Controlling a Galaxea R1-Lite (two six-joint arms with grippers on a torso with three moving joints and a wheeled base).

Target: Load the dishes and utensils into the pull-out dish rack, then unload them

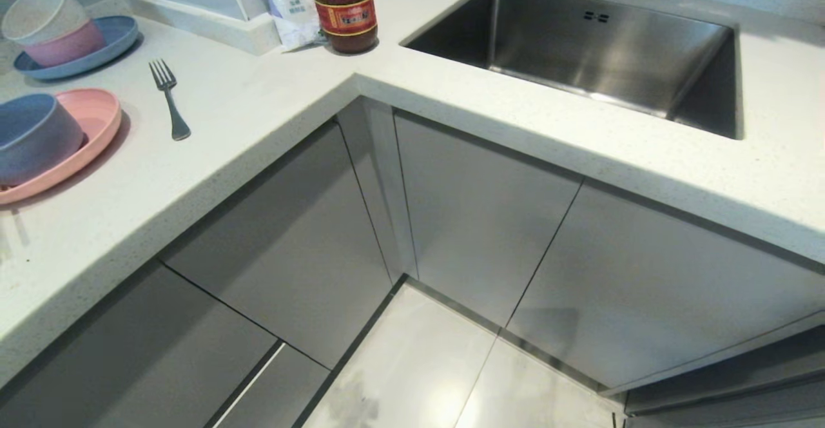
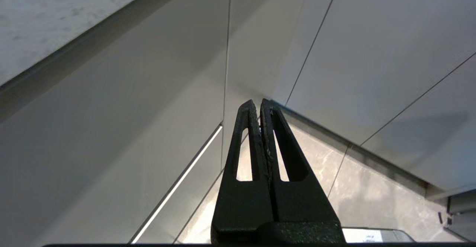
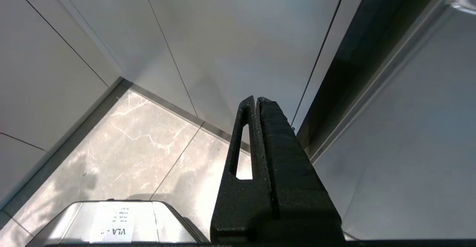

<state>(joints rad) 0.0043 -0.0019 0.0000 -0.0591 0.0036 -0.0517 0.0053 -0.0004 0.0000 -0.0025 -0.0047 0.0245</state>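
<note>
Nearest to us, the left gripper [image 2: 257, 103] is hanging low before the pale grey cabinet fronts [image 1: 490, 222], its fingers pressed together on nothing; the right gripper [image 3: 256, 100] is waiting likewise, pressed together and empty, above the marble floor [image 3: 122, 135]. We are seeing every front flush, so we are judging that the pull-out dish rack is not yet drawn out; which panel hides it we cannot tell. The task's things are lying well above and to the left of the left gripper, on the white counter [image 1: 258, 112]: the pink plate [image 1: 97, 118], the blue-grey bowl [image 1: 32, 135] resting on it, and the fork [image 1: 169, 99] just beside them. Chopsticks and spoon are not showing. To do this step well, we are advising spreading the fingers first, finding an edge or seam, then pulling straight outward.
</note>
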